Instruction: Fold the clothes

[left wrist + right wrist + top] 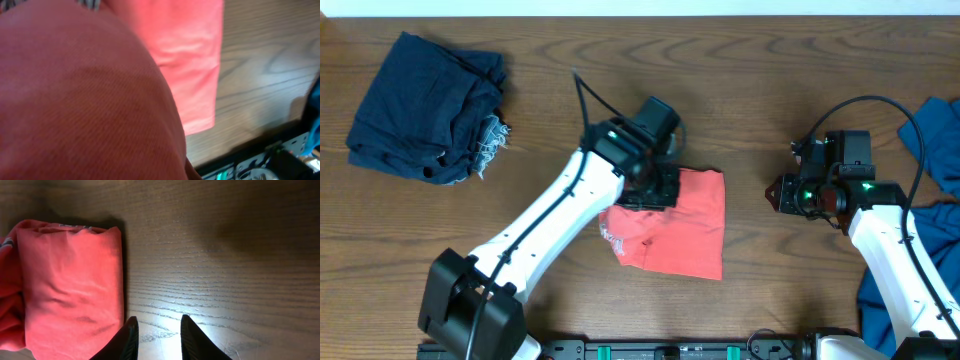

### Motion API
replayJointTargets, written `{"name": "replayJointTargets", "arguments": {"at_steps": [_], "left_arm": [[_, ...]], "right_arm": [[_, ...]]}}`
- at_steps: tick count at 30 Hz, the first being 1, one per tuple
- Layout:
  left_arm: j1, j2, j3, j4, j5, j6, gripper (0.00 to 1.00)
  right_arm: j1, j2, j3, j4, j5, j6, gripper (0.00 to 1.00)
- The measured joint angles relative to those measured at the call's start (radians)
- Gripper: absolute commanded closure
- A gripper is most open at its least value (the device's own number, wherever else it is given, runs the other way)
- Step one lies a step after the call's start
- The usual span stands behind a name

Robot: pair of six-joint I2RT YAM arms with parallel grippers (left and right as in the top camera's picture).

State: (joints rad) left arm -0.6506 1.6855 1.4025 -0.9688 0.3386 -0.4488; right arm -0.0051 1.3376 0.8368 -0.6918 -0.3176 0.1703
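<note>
Cloth in dark navy, a navy bundle with a pale frayed edge, lies at the far left of the table, well apart from everything else. From the lower left the white left arm reaches diagonally toward the middle. The left gripper sits at the upper left edge of the coral-red T-shirt, touching it. Its jaws are closed. In the left wrist view red cloth bulges right up to the lens and hides the fingers, so whether any fabric is pinched between them cannot be told. Beyond that bulge a flat panel of the shirt lies on the wood.

The T-shirt rests at the centre of the table, folded into a compact, roughly square shape. White lettering shows on a looser flap at its lower left.

Right of the shirt, near it but not touching, the right gripper points toward it. In the right wrist view its two dark fingers stand apart with nothing between them, over bare wood. The shirt's rounded folded edge lies just beside them.

At the far right edge a blue cloth lies rumpled, partly under the right arm.
</note>
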Motion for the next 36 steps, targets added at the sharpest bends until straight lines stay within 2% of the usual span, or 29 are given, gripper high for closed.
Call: {"name": "replayJointTargets", "arguments": {"at_steps": [4,16,24,30,33,34,36], "left_arm": [[-0.031,0.003,0.0,0.013,-0.02,-0.042,0.94],[-0.049,0.008,0.0,0.06,-0.032,-0.079,0.94],[-0.093,0.016,0.0,0.087,-0.031,-0.085,0.94],[-0.118,0.077,0.0,0.117,-0.03,-0.11,0.92],[-0.143,0.118,0.0,0.154,-0.005,-0.124,0.89],[-0.153,0.127,0.0,0.164,0.001,-0.127,0.85],[-0.174,0.14,0.0,0.175,0.01,-0.131,0.67]], "right_arm": [[0.005,0.003,-0.001,0.015,-0.011,0.0,0.83],[0.187,0.2,-0.036,0.238,-0.069,0.001,0.92],[0.214,0.364,-0.038,0.334,-0.095,0.007,0.95],[0.214,0.376,-0.037,0.346,-0.113,0.008,0.94],[0.214,0.376,-0.037,0.346,-0.113,0.008,0.93],[0.214,0.376,-0.037,0.346,-0.113,0.008,0.93],[0.214,0.376,-0.037,0.346,-0.113,0.008,0.92]]}}
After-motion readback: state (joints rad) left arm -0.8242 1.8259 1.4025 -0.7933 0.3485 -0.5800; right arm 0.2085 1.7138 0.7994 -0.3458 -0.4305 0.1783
